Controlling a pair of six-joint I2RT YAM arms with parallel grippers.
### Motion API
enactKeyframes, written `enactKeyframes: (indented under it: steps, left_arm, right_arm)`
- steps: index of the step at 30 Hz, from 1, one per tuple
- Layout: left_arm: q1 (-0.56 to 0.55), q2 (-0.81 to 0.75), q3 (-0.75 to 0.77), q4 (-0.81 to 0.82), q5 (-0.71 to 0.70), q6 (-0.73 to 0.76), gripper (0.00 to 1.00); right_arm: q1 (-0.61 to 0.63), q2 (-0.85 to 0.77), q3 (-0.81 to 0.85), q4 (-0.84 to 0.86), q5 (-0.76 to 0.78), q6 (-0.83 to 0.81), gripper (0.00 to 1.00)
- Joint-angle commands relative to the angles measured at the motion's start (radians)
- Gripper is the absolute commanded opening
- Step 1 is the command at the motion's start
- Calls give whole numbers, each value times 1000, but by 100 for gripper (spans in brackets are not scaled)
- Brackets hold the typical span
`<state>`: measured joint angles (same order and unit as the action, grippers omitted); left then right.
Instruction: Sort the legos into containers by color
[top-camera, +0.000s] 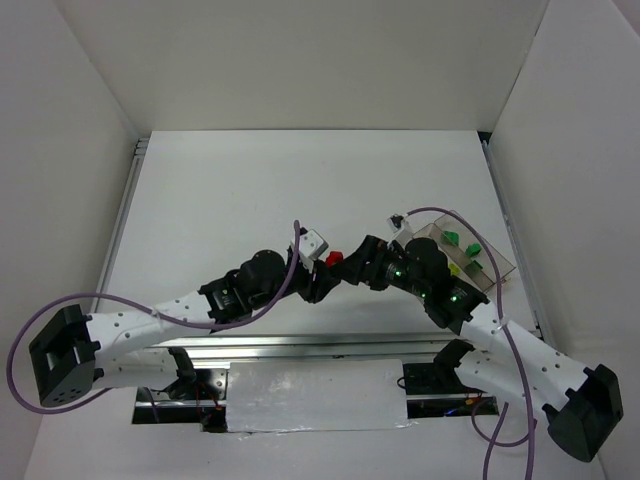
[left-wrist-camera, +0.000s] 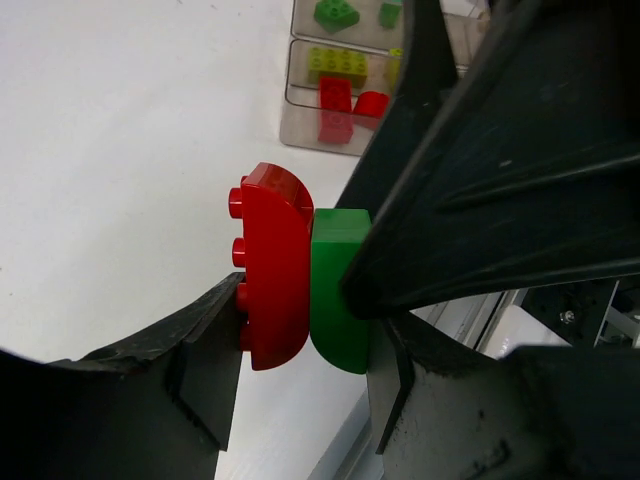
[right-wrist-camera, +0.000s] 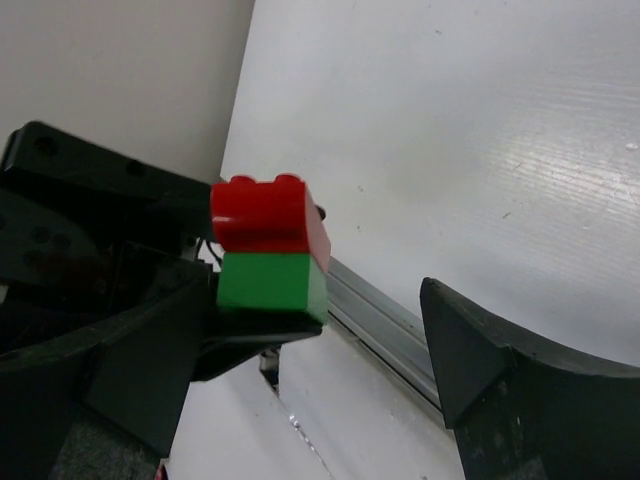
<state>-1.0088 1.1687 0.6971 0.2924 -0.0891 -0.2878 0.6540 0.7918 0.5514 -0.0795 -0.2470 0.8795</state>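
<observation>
To the left of the tray (top-camera: 505, 262), the left gripper (left-wrist-camera: 300, 360) is clamped on a red brick (left-wrist-camera: 275, 265) stuck to a green brick (left-wrist-camera: 338, 300). The right gripper (right-wrist-camera: 330, 380) faces them, fingers spread wide, probably ready to pull the two colours apart for sorting.

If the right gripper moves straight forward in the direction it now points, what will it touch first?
Most likely the red-and-green brick pair, which the left gripper holds. The pair sits ahead of the open right gripper, a little toward one side, but the depth is unclear.
</observation>
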Motion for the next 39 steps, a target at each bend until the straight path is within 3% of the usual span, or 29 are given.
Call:
enactKeyframes:
  steps: [1, 5, 6, 7, 10, 11, 12, 15, 16, 17, 21, 22, 25, 28, 32, 39]
  left_arm:
    - [-13, -44, -8, 85, 43, 29, 9]
    - [-16, -58, -15, 86, 52, 33, 13]
    - [-17, -60, -16, 88, 51, 33, 16]
    - [-17, -58, -21, 91, 48, 33, 19]
    - [-19, -55, -24, 91, 37, 33, 38]
    - [-17, -53, -24, 93, 29, 30, 49]
    - [-17, -52, -24, 93, 22, 26, 55]
    - [-19, -53, -30, 93, -8, 10, 74]
    - [-19, -53, -30, 91, -12, 1, 96]
    - [-17, -55, -30, 85, -17, -5, 100]
    - [-16, -47, 66, -91, -8, -27, 99]
    - [-16, -40, 138, -213, 2, -31, 99]
    - [-16, -55, 232, -367, 132, -33, 100]
    - [-16, -112, 245, -395, 251, -40, 99]
    - [-16, -237, 237, -452, 175, -82, 99]
    - [-16, -296, 174, -380, 405, -39, 100]
  right_arm:
    - [36, 24, 44, 64, 101, 7, 91]
    - [47, 37, 39, 76, 140, 10, 74]
    - [49, 41, 36, 76, 135, 9, 58]
    - [50, 44, 33, 105, 117, 9, 51]
    - [56, 55, 9, 220, 34, -2, 23]
    - [58, 58, -8, 251, 11, -5, 9]
    - [58, 58, -19, 286, -17, -10, 7]
    - [58, 54, -51, 388, -87, -28, 4]
    - [56, 50, -56, 398, -92, -46, 3]
    - [56, 40, -65, 397, -92, -60, 2]
    - [26, -41, -74, 322, -77, -235, 0]
    - [19, -67, -83, 296, -74, -313, 0]
    - [-20, -216, -135, 268, -87, -416, 0]
    - [-48, -290, -154, 242, -173, -500, 0]
    - [-73, -382, -136, 185, -340, -576, 0]
    - [-73, -283, -50, 202, -690, -571, 0]
